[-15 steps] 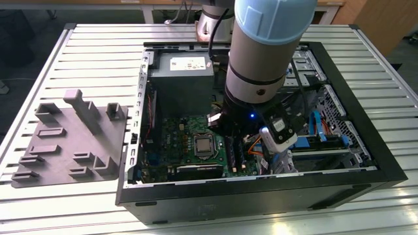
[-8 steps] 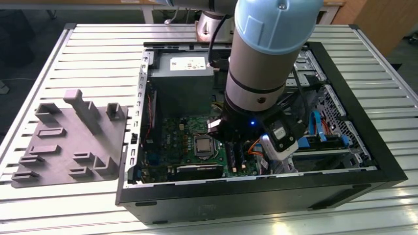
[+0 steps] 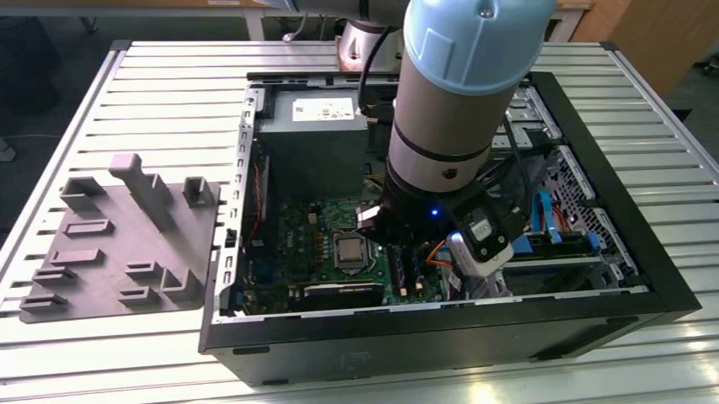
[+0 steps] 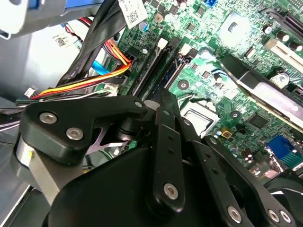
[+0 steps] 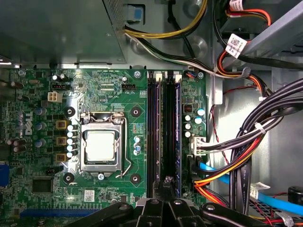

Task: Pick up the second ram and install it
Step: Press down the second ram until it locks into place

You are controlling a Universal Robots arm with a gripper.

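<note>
Second ram [image 5: 170, 124] appears as a long dark module standing edge-up in the memory slot on the side away from the CPU socket [image 5: 100, 145], next to the white connector [image 5: 196, 144] and the cable bundle [image 5: 246, 156]. Whether it is fully seated cannot be determined. A neighbouring slot [image 5: 152, 127] runs parallel to it, just beside it on the CPU side. In the exterior view the same module [image 3: 417, 271] lies on the green motherboard [image 3: 298, 231] inside the open computer case [image 3: 629, 252], directly below the arm [image 3: 450, 109]. The gripper [image 5: 168, 183] is positioned over one end of the module's slot, very near or touching it; contact cannot be confirmed. In the second wrist view the gripper [image 4: 163, 105] points down at the two parallel slots, with red, yellow and black wires [image 4: 90, 82] passing beside it. The gripper is closed. The grey moulded tray [image 3: 118, 244] rests on the slatted table [image 3: 168, 84] at the exterior view's left, close beside the case.
</note>
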